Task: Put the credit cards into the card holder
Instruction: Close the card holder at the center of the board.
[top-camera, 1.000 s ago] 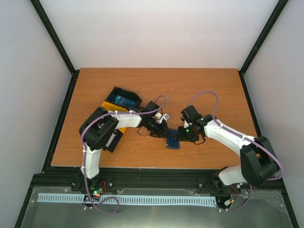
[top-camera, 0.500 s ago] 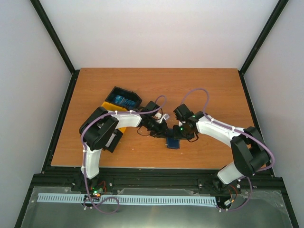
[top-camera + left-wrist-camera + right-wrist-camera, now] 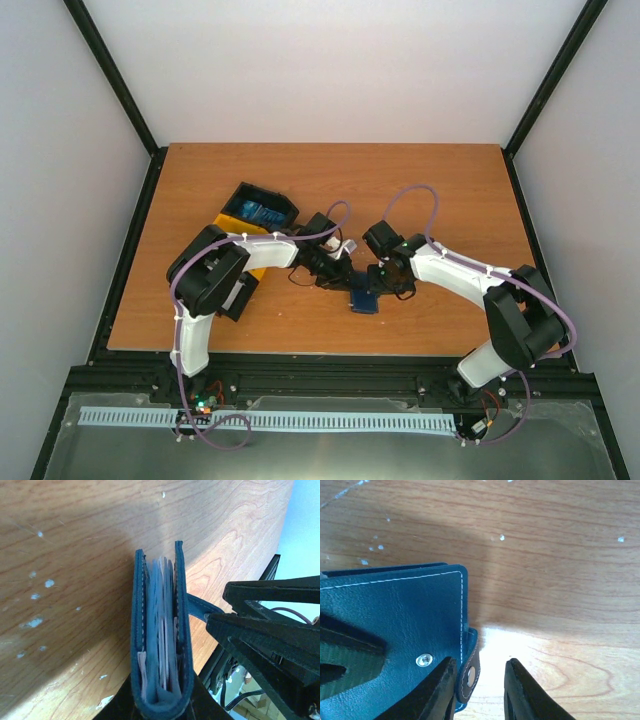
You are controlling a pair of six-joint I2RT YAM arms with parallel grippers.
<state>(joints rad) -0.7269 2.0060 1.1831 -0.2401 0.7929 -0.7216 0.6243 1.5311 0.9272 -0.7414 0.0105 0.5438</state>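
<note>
Spans the middle of the overhead frame as an orange-brown wood-grain table (image 3: pixel 430 180), pale-flecked up close, and carries a black-and-yellow bin tray (image 3: pixel 268 196) left of centre plus the dark blue card holder (image 3: pixel 364 299) just below centre, near the front edge, possibly not lying flat.

On the table (image 3: pixel 450 190), card holder (image 3: pixel 364 298) sits centre-front, between left gripper (image 3: pixel 340 272) and right gripper (image 3: pixel 385 285). Inside it, credit cards (image 3: pixel 162 630) — bin tray (image 3: pixel 258 210) behind-left.
</note>
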